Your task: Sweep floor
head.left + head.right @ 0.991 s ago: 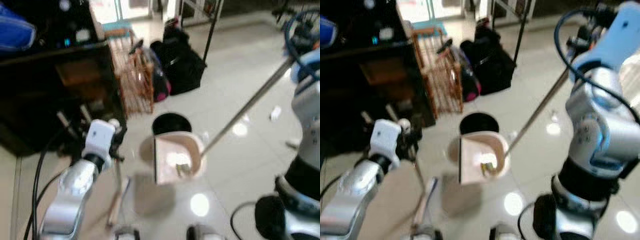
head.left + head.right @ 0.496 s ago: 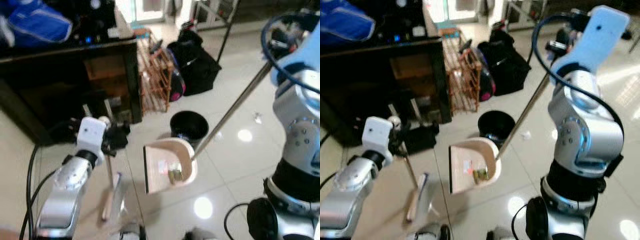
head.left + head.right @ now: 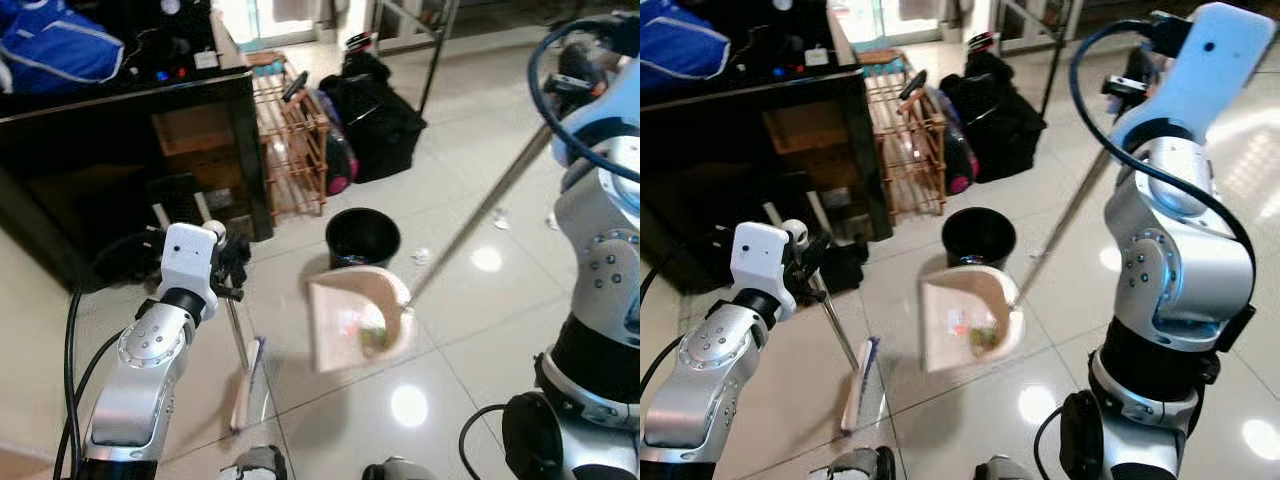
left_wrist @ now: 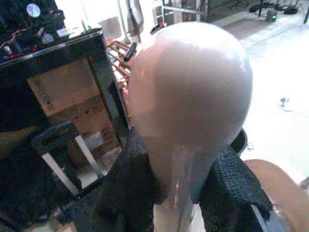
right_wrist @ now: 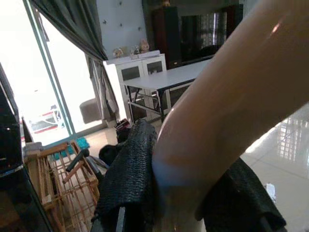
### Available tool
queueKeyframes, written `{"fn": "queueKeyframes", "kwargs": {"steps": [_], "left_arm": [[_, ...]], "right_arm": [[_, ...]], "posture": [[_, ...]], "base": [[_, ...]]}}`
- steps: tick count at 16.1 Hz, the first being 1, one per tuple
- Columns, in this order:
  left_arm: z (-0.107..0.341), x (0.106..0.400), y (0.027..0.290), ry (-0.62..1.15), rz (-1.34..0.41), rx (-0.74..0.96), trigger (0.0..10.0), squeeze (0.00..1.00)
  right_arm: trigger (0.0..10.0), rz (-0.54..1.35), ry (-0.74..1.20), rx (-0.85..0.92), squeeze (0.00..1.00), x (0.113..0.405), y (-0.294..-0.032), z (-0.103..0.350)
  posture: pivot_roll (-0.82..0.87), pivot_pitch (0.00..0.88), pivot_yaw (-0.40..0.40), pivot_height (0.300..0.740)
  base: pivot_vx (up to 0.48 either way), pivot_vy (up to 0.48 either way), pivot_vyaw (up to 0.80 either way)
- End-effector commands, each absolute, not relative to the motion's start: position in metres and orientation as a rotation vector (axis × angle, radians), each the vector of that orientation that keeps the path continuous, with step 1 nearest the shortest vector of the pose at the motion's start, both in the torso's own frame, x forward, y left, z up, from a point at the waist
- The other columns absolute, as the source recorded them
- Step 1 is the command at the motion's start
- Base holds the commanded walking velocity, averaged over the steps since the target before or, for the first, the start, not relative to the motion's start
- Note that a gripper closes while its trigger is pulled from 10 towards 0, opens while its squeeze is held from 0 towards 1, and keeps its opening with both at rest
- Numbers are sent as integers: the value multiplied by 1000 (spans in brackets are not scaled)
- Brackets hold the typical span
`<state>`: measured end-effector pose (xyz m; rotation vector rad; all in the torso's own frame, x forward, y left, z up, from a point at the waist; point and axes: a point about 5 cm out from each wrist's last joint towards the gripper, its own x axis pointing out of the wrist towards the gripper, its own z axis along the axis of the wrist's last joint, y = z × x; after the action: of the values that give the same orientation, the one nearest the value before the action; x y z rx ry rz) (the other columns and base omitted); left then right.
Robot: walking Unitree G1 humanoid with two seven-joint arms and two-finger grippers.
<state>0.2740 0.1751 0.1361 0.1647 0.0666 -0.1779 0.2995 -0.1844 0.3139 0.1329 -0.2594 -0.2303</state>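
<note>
Black-fingered left pincer [image 4: 176,193] clamped on rounded pale top of broom handle [image 4: 190,96]; fingers [image 4: 130,193] tight against both sides of it. Broom [image 3: 845,350] upright-tilted, thin shaft running down to flat pale head [image 3: 861,385] resting on glossy tile floor [image 3: 970,420], left of dustpan.

Right pincer [image 5: 188,193] clamped on dustpan handle [image 5: 227,111], fingers [image 5: 133,179] pressed on either side. Long metal shaft [image 3: 480,215] slanting down from upper right to dustpan [image 3: 357,318]. Dustpan beige, held about level, mouth facing left toward broom head, small bits of debris [image 3: 372,337] in its lower corner. Held just in front of black bin [image 3: 363,236], nearly touching its near rim; cannot tell whether pan rests on floor.

Behind bin: wooden rack [image 3: 295,150], black bag [image 3: 375,115], dark counter [image 3: 120,150] to bin's left. Small scraps [image 3: 500,218] on tiles right of bin.
</note>
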Motion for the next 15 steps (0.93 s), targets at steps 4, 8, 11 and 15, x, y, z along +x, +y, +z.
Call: {"fn": "queueKeyframes", "kwargs": {"steps": [4, 8, 11, 15], "left_arm": [[147, 278, 178, 22, -165, 170, 10000, 0], [146, 277, 178, 23, -167, 166, 10000, 0], [145, 276, 180, 25, -165, 169, 10000, 0], [144, 274, 182, 29, -160, 173, 10000, 0]], "right_arm": [[10000, -217, -313, 138, 0, 297, -184, 323], [10000, -214, -329, 129, 0, 299, -185, 327], [10000, -202, -341, 140, 0, 300, -184, 329], [10000, -230, -317, 79, 0, 303, -185, 327]], "posture": [[-43, 99, 9, 740], [-44, 97, 8, 740], [-41, 96, 5, 740], [-36, 90, 0, 740]], "base": [[294, 0, 0], [303, 0, 0], [303, 0, 0], [304, 0, 0]]}}
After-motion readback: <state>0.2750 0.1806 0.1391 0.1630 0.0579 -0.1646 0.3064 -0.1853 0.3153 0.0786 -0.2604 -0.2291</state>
